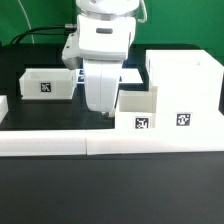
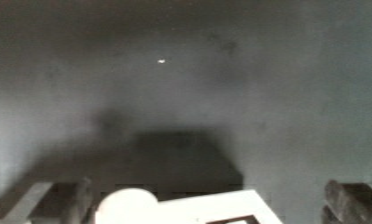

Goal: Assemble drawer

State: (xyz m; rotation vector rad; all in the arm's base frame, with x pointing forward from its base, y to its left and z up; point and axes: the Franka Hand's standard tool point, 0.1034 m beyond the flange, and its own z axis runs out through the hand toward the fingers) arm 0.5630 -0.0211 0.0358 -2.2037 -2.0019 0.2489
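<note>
Drawer housing [image 1: 182, 88] stands tall at the worktop's edge on the exterior view's right, with one tray [image 1: 138, 108] just beside it and the second tray [image 1: 48, 82] toward the opposite edge. My gripper [image 1: 100, 109] hangs spread wide over the first one's knob [image 2: 126, 206] — I should centre, descend squarely, then pinch gently.
</note>
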